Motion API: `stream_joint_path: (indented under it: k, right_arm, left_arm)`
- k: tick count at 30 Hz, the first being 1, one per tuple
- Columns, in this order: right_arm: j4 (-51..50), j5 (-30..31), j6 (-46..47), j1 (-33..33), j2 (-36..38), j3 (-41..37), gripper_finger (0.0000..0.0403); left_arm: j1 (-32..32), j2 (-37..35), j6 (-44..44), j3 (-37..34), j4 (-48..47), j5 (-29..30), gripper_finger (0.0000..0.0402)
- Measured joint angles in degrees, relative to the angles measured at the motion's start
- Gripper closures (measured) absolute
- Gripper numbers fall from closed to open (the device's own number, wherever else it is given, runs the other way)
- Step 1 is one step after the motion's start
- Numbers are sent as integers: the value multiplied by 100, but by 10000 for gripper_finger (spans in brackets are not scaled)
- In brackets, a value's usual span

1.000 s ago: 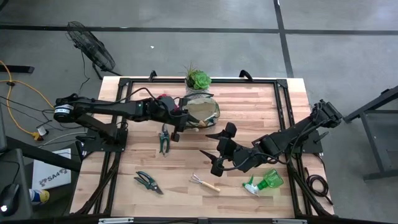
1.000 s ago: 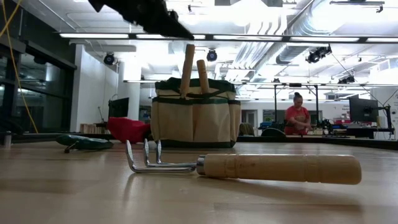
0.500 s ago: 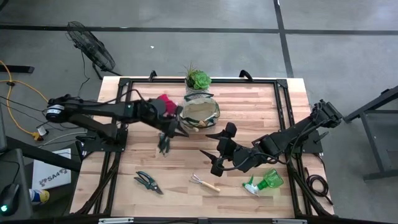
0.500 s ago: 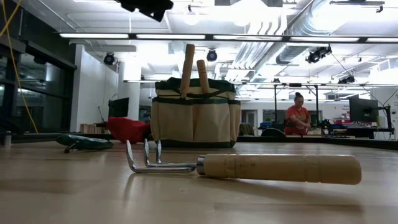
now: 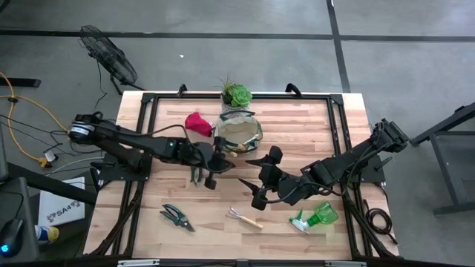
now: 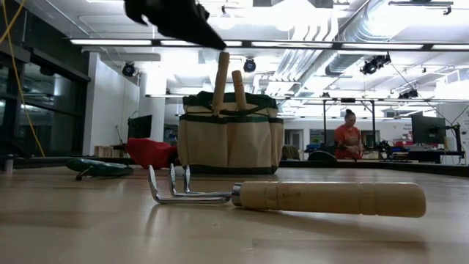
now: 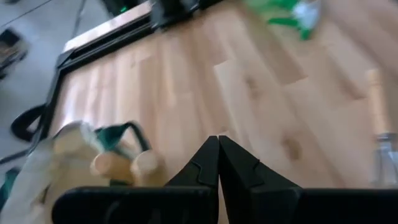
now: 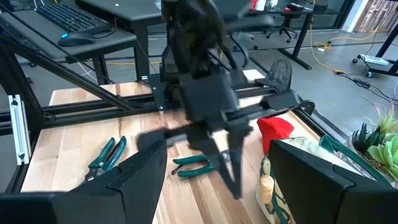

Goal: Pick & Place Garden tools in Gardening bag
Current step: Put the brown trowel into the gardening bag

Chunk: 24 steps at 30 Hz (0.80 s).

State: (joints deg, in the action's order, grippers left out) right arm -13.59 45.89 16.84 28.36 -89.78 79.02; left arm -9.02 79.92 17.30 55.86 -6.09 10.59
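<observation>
Now that the left hand (image 5: 210, 172) has been moved from the gardening bag (image 5: 239, 135) toward the shears (image 5: 196, 175), its fingers are pressed together, so nothing is being pinched yet.

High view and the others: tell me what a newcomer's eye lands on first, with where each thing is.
The gardening bag stands at the table's far middle with two wooden handles sticking out, beside a succulent in a white pot. The left gripper, fingers shut, hangs over bare table beside pruning shears just in front of the bag. The hand rake fills the low view's foreground.
</observation>
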Motion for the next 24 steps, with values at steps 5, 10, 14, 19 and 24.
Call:
stream_joint_path:
  k: [5,10,14,19,24]
  right_arm:
    - [1,0,2,0,0,0,128]
    - [3,-1,-3,0,0,0,128]
    - [2,-2,-9,0,0,0,128]
    - [3,-2,-11,2,0,0,128]
    - [0,-138,-11,2,0,0,128]
  left_arm:
    - [2,287,-18,-2,2,885,401]
    - [2,302,-238,-2,12,1798,401]
    - [2,287,-279,-2,-15,2360,401]
    - [2,284,-494,-2,-263,2714,401]
    - [0,280,-946,-2,-699,2885,401]
